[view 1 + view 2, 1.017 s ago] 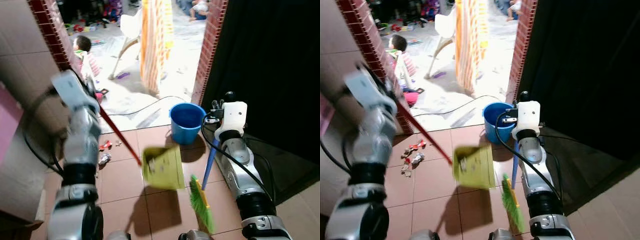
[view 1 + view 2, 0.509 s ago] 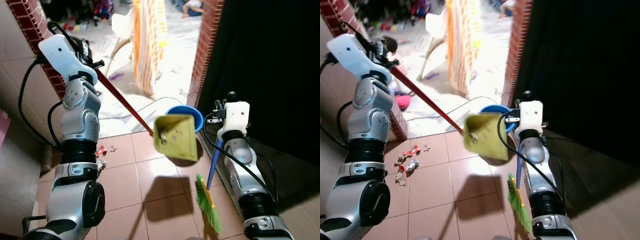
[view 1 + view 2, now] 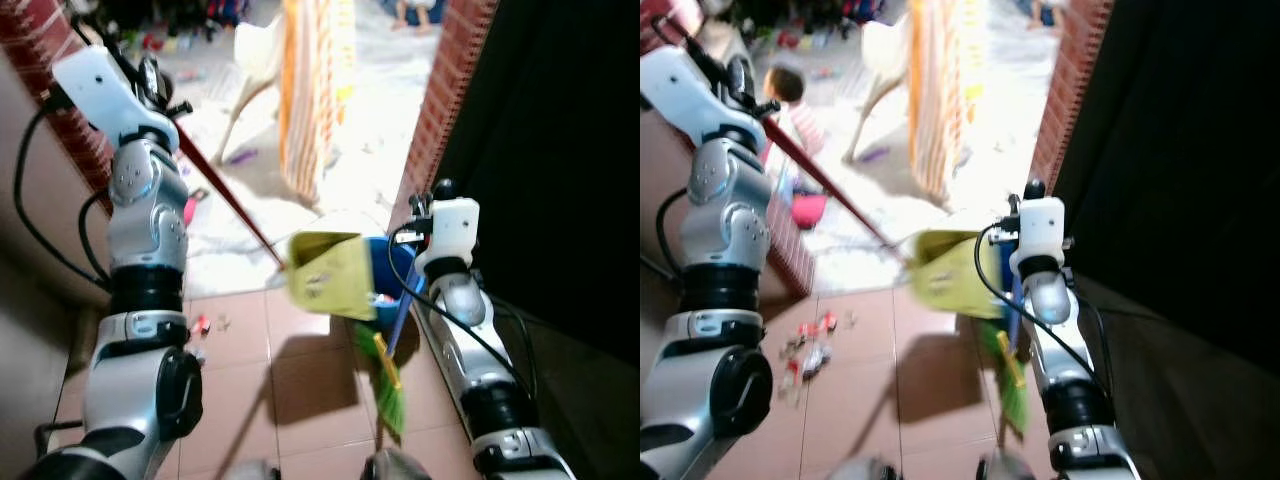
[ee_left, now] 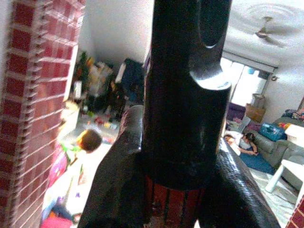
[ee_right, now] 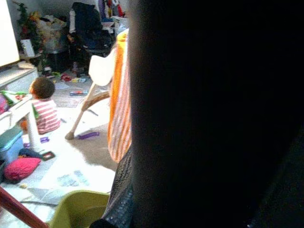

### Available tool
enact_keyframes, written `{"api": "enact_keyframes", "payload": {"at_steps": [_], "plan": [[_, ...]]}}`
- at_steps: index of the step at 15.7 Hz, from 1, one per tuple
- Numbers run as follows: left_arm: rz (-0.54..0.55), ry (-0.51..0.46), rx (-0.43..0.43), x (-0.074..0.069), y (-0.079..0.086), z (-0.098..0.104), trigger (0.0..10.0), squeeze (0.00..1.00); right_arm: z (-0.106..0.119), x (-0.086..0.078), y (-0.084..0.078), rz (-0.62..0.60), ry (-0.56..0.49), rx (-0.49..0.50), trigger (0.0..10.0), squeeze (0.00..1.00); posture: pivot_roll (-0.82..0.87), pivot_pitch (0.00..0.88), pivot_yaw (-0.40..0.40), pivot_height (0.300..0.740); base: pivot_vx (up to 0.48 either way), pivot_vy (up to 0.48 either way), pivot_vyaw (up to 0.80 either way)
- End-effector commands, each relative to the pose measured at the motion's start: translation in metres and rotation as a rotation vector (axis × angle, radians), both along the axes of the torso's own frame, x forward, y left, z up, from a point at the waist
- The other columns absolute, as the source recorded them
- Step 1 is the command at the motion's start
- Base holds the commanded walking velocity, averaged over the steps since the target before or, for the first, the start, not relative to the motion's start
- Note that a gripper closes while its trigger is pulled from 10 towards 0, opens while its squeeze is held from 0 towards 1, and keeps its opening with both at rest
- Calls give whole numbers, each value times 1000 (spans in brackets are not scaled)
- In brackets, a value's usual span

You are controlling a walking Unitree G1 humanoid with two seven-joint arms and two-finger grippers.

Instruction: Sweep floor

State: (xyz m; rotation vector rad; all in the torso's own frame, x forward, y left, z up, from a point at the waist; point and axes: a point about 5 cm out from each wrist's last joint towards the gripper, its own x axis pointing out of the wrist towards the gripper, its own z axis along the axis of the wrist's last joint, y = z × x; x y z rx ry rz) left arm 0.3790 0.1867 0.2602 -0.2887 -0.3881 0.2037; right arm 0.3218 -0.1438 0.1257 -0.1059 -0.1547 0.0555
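Note:
My left gripper (image 3: 160, 90), raised high at the left, is shut on the red handle (image 3: 225, 195) of a yellow-green dustpan (image 3: 325, 275). The left wrist view has the black fingers (image 4: 180, 95) wrapped round that handle. The dustpan hangs tilted in the air, against the left rim of a blue bucket (image 3: 398, 275). My right gripper (image 3: 432, 200) is shut on the blue handle (image 3: 402, 310) of a broom. Its green bristles (image 3: 388, 390) hang just over the tiles. Red and white scraps (image 3: 805, 345) lie on the tiled floor at the left.
A child (image 3: 790, 95) sits on the floor beyond the doorway, near a white plastic chair (image 3: 262, 60) and a hanging orange-striped cloth (image 3: 318, 90). Brick pillars (image 3: 450, 100) frame the opening. A dark surface (image 3: 560, 150) runs along my right.
The dustpan has risen a little and swung right, up against the blue bucket. The broom has moved in closer to the bucket. The camera has shifted too.

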Motion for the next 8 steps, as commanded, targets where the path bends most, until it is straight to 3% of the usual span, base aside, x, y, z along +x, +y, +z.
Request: {"api": "enact_keyframes", "payload": {"at_steps": [1, 6, 8], "plan": [[-33, -113, -34, -2, -11, 26, 10000, 0, 5, 1, -9, -22, -16, -29, 10000, 0, -97, 0, 37, 740, 465, 0, 0], [-12, -102, -20, -1, -15, 21, 10000, 0, 4, 1, -8, -15, -12, -32, 10000, 0, -99, 0, 37, 740, 437, 0, 0], [-29, -105, -11, -3, -23, 18, 10000, 0, 2, 1, -6, -13, -8, -33, 10000, 0, -98, 0, 36, 740, 0, 0, 0]]}}
